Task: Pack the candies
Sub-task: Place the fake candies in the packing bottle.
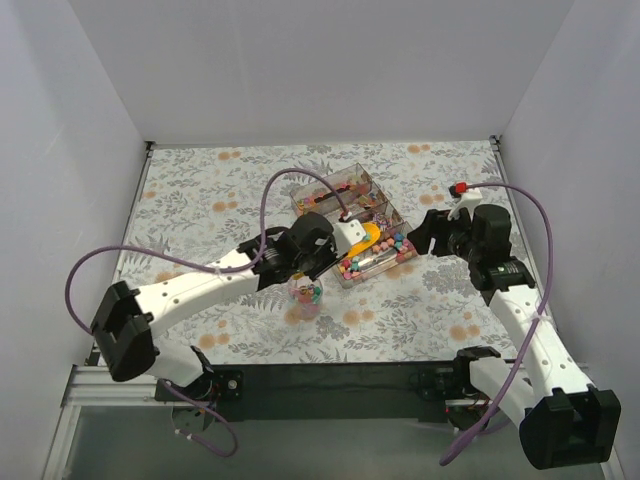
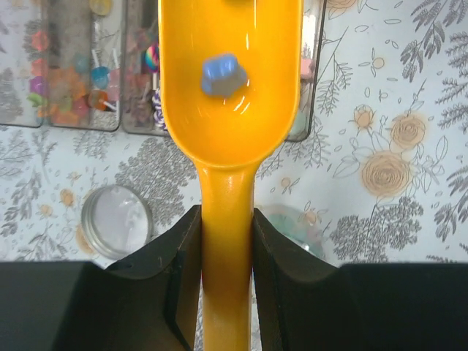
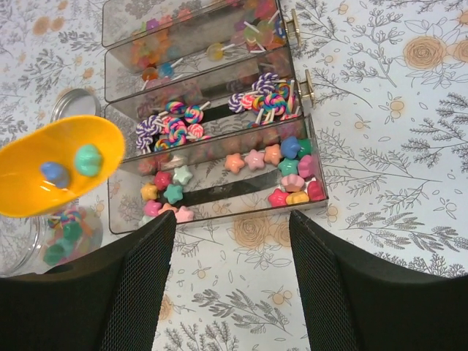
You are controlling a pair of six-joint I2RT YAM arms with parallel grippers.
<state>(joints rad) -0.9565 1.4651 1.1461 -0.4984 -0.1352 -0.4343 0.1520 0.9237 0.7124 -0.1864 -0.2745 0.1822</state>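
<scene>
My left gripper (image 2: pixel 227 219) is shut on the handle of an orange scoop (image 2: pixel 230 88). The scoop's bowl hangs above the near end of a clear compartment box (image 1: pixel 330 190). A blue candy (image 2: pixel 223 75) lies in the bowl, and the right wrist view shows a green candy (image 3: pixel 88 159) beside the blue one (image 3: pixel 55 173). Star-shaped candies (image 3: pixel 292 164) in mixed colours fill the box's front compartment (image 3: pixel 219 208). A small glass jar (image 3: pixel 62 234) holding several candies stands below the scoop. My right gripper (image 3: pixel 232 219) is open and empty, just off the box's right side.
The jar's metal lid (image 2: pixel 117 219) lies flat on the flowered tablecloth to the left of the scoop handle. Lollipops (image 3: pixel 256 99) and twisted sweets fill the box's other compartments. White walls close the table on three sides.
</scene>
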